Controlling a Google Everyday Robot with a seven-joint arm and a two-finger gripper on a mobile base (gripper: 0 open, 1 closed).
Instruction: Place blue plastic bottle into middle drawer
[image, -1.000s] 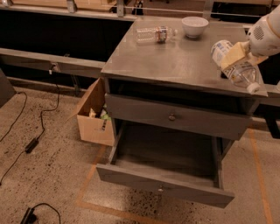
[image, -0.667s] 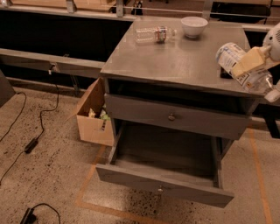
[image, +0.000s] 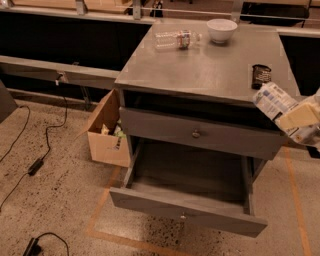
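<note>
- Fingers (image: 299, 116) of the gripper (image: 303, 120), at the view's 3 o'clock edge, clamp the blue plastic bottle (image: 272, 100) in mid-air.
- The bottle's long axis runs from 10 to 4 o'clock.
- The open middle drawer (image: 200, 212) lies lower, toward 8 o'clock from the bottle.

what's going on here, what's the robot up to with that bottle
The robot's gripper, at the right edge of the view beside the top of the grey cabinet, holds a stubby clear plastic bottle with a pale blue-white label tilted in the air. The wide lowest grey drawer stands pulled open below; the bottle is not yet in it. A slimmer clear bottle with a reddish label lies on the cabinet top near a white bowl.
</note>
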